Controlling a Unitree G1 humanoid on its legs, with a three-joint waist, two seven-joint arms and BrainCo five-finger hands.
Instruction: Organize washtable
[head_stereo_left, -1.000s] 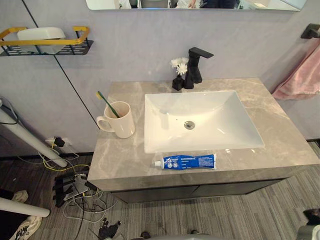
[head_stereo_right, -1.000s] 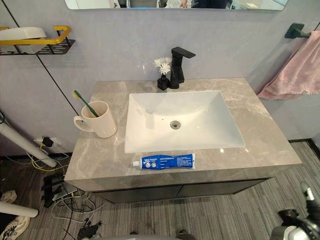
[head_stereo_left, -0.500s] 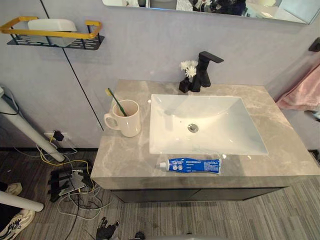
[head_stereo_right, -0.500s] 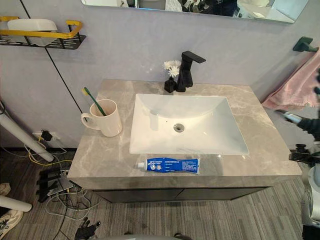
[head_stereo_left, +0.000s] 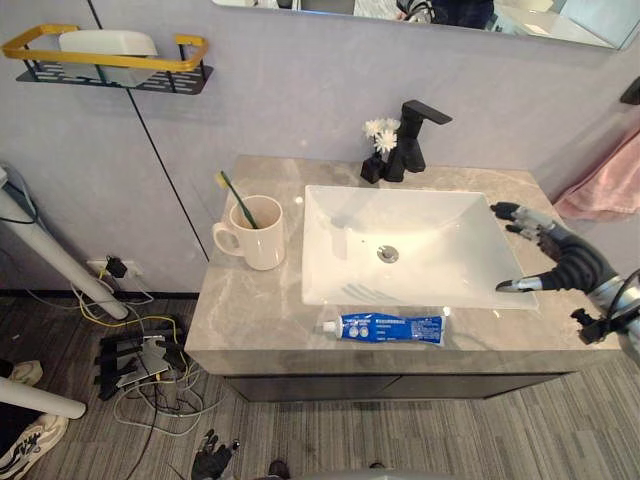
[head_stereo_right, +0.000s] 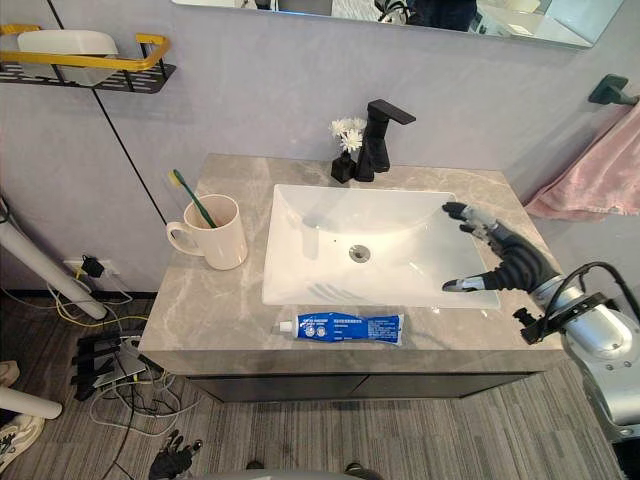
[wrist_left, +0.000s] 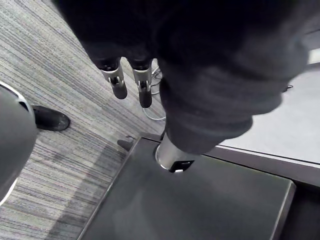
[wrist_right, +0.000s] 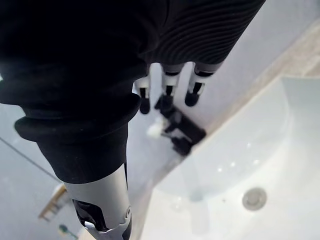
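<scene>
A blue-and-white toothpaste tube (head_stereo_left: 385, 328) lies on the grey marble countertop (head_stereo_left: 240, 312) just in front of the white sink basin (head_stereo_left: 400, 245). A cream mug (head_stereo_left: 258, 232) with a green toothbrush (head_stereo_left: 233, 197) in it stands to the left of the basin. My right hand (head_stereo_right: 515, 262) hovers open over the basin's right rim, fingers spread and thumb pointing at the basin, holding nothing. Its fingers (wrist_right: 167, 92) point toward the black faucet (wrist_right: 181, 129). My left hand (wrist_left: 131, 82) hangs with straight fingers above the striped floor, holding nothing.
The black faucet (head_stereo_left: 412, 138) and a small black vase of white flowers (head_stereo_left: 376, 152) stand behind the basin. A black-and-yellow wall shelf (head_stereo_left: 110, 62) holds a white dish at the upper left. A pink towel (head_stereo_left: 603, 188) hangs at the right.
The camera has shifted a little. My right hand has come in from the right edge and now hovers over the basin's right rim. The tube, mug and toothbrush have not moved.
</scene>
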